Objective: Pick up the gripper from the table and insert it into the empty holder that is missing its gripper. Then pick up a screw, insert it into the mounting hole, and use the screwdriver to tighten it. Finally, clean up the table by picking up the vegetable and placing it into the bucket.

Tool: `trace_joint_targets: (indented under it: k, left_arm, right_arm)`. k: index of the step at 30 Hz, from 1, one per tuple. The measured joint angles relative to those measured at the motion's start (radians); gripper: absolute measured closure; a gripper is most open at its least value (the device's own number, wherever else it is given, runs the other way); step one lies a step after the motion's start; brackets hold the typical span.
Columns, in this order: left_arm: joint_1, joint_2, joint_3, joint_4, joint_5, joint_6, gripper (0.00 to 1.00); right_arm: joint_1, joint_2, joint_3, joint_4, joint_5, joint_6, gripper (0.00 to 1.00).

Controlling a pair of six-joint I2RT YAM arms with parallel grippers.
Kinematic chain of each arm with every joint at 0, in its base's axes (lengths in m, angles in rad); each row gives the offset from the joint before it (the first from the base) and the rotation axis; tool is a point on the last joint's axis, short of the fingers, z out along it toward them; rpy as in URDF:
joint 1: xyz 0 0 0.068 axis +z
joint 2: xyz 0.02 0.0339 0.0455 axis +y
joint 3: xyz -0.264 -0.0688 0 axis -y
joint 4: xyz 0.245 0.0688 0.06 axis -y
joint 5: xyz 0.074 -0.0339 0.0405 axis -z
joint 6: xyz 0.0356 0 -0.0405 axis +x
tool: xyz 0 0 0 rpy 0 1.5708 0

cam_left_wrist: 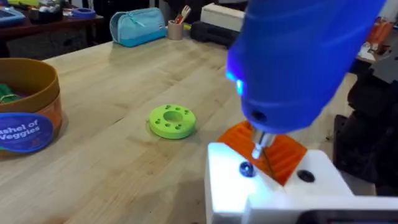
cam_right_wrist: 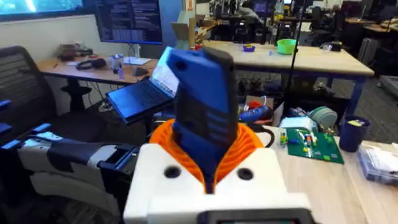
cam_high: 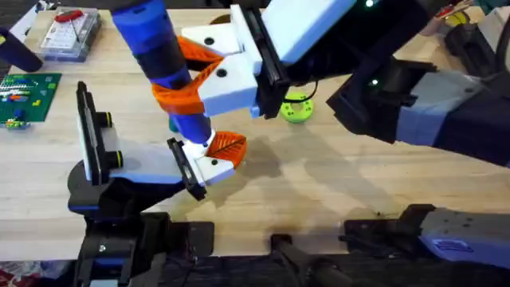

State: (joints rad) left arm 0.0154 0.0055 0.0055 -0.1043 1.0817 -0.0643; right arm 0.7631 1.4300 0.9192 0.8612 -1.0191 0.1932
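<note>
Two arms work over the wooden table [cam_high: 335, 191] in the overhead view. The right gripper [cam_high: 203, 68], white with orange pads, is clamped around the blue screwdriver [cam_high: 159, 56], which stands steeply tilted with its tip pointing down. The tip meets a white gripper part [cam_high: 209, 163] with an orange pad, seated at the end of a holder [cam_high: 151, 167] at lower left. A second holder plate [cam_high: 94, 135] with two yellow-rimmed holes stands upright just beside it. A lime ring [cam_high: 296, 109] lies on the table behind the right arm. A green circuit board [cam_high: 28, 94] and a clear box [cam_high: 70, 33] sit at the far left.

Left wrist view: the screwdriver [cam_left_wrist: 305, 56] comes down from above, a blue light lit on its body. Its thin metal tip [cam_left_wrist: 260, 144] touches the orange pad area of the white part [cam_left_wrist: 249, 186], next to a dark screw [cam_left_wrist: 246, 168]. The lime ring [cam_left_wrist: 172, 120] lies flat on the table, well apart from the bucket [cam_left_wrist: 28, 106], which stands upright with its blue label band showing. Something green shows inside the bucket; what it is cannot be told. The left jaws' state cannot be told.

Right wrist view: the white fingers [cam_right_wrist: 168, 171] with orange pads are closed on the screwdriver [cam_right_wrist: 202, 112], which rises between them.
</note>
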Motion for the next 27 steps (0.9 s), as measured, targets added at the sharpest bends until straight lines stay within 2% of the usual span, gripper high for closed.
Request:
trace_joint_targets:
  k: [27]
  left_arm:
    - [0.000, 0.000, 0.000, 0.000, 0.000, 0.000, 0.990]
  right_arm:
    - [0.004, 0.010, 0.000, -0.007, 0.000, -0.015, 0.977]
